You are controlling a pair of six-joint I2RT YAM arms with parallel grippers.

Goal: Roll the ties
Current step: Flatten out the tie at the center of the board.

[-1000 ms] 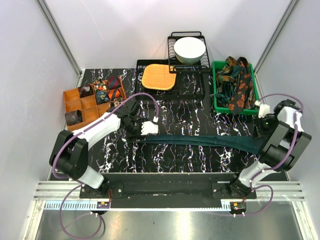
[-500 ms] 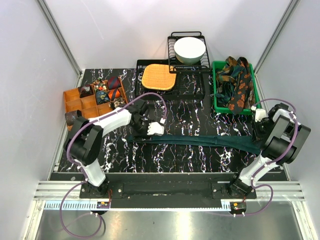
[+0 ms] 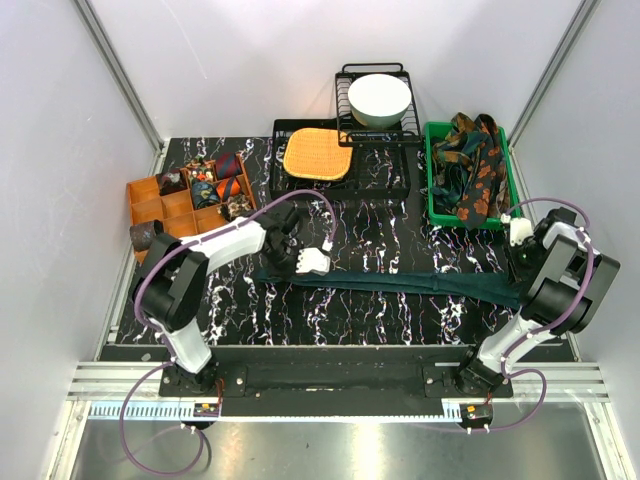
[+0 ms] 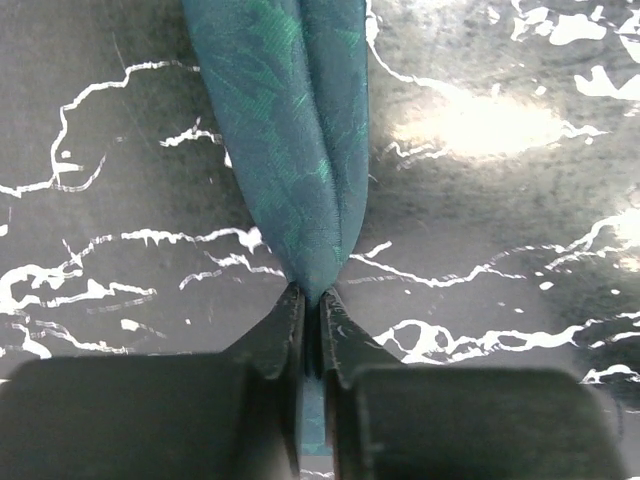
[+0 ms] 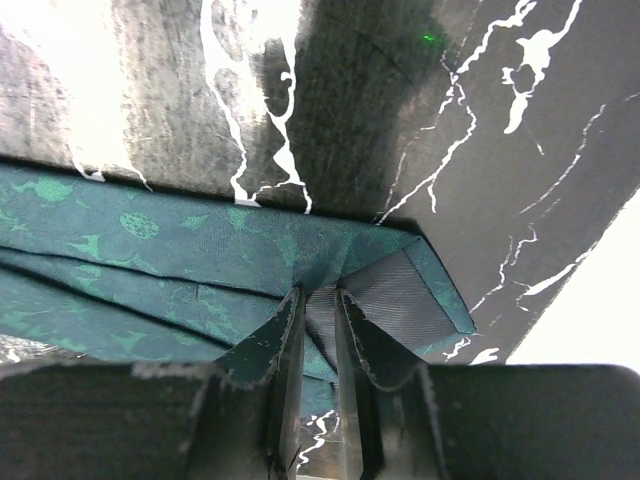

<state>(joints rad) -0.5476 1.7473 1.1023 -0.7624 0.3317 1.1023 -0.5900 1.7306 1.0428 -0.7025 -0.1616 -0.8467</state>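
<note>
Black marble-pattern desk [image 3: 360,225] with white veins, white enclosure walls around it.

Leaf-patterned dark teal tie [image 3: 400,283] lies flat and stretched out left-right across the near-middle of the desk. Narrow end on the left, wide pointed end on the right near the desk's right edge.

Left end effector [image 3: 295,268] is clamped on the tie's narrow end. Left wrist view: fingers pressed nearly together on the fabric [image 4: 310,300], and the tie [image 4: 300,150] widens away from them over the desk, with a fold line down its middle.

Right end effector [image 3: 519,283] is pinched on the wide end. Right wrist view: narrow gap between the fingers with cloth in it [image 5: 318,300], gripping just beside the pointed tip where the grey lining shows. The rest of the tie [image 5: 150,260] runs off to the left edge.

Orange compartment organizer [image 3: 150,208] sits at the left rear of the desk. Several rolled ties [image 3: 205,185] are in its rear cells, and one dark rolled coil [image 3: 148,235] is at its near-left corner.

Green bin [image 3: 431,185] at the right rear holds a loose heap of patterned ties [image 3: 475,165], navy/teal with orange-brown.

Orange woven mat [image 3: 317,153] rests on a black wire tray [image 3: 390,185] at rear centre. White bowl [image 3: 378,98] sits on a black wire rack [image 3: 345,75] just behind it.
</note>
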